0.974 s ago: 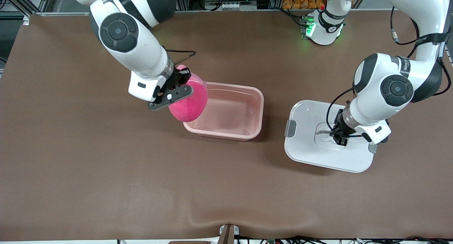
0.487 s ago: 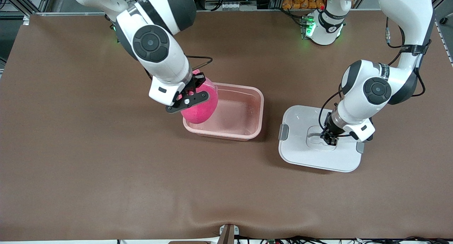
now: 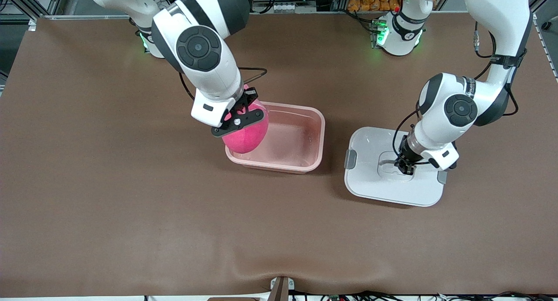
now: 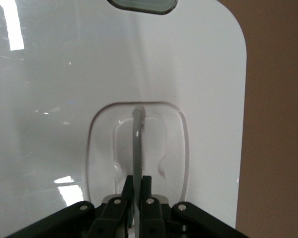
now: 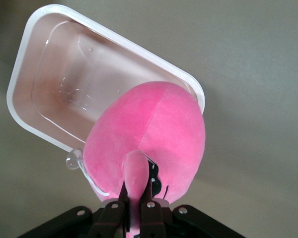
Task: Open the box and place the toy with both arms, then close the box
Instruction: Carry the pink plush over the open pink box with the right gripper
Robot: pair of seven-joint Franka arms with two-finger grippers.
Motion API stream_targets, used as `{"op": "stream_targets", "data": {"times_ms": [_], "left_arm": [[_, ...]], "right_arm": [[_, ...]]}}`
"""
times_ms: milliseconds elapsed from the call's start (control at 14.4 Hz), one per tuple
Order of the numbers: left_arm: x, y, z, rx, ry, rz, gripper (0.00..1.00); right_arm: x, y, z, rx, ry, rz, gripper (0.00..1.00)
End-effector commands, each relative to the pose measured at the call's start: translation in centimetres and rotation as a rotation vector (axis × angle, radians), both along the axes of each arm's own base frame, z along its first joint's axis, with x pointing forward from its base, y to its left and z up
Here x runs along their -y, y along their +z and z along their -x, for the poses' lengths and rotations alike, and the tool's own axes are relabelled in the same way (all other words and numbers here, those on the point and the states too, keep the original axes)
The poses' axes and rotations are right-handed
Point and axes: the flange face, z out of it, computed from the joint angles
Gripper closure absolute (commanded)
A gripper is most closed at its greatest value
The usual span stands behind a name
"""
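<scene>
Over the tub end toward the right arm, the right gripper point(image 3: 242, 113) hangs with its fingers point(image 5: 123, 206) clenched on an ear of the toy point(image 3: 246, 134). Toy is a hot-pink plush blob, hanging below the gripper, rounded bulk down, sitting over the tub's rim at that end; in the right wrist view it covers one corner of the tub and a bit of dark face marking shows next to the fingers. Whether it touches the rim, cannot tell.

Open pink tub of the box point(image 3: 291, 137) rests on the brown bench point(image 3: 130, 205), nothing else in it, long axis running from the right arm's end toward the left arm's end.

Toward the left arm's end, apart from the tub, the white lid point(image 3: 370, 187) is held face up in the air, grey clip point(image 3: 350, 159) on the edge facing the tub. Left gripper point(image 3: 404, 168) is down in the lid's recessed centre, fingers point(image 4: 147, 191) pinched shut on the thin grey handle point(image 4: 137, 144).
</scene>
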Motion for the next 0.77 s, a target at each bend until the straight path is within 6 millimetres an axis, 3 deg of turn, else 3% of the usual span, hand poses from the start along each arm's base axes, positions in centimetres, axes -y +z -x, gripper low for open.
{"op": "stream_targets", "data": {"times_ms": [0,348,487,696], "left_arm": [[-0.1,0.2,1.2,0.006,-0.011,-0.006,1.0],[0.0,-0.5,1.7,-0.011,-0.021,-0.012,1.0],[-0.1,-0.3,1.9,-0.011,0.007,-0.004,1.0],[-0.6,0.2,2.0,-0.006,0.036,0.004,1.0]], "right_arm": [[-1.4,0.3,-0.2,0.022,-0.035,0.013,1.0],[-3.9,-1.9,0.3,0.012,-0.058,0.035,1.0],[-4.0,-2.0,0.3,0.013,-0.063,0.034,1.0],[-4.6,-3.6,0.1,0.005,-0.059,0.047,1.0]]}}
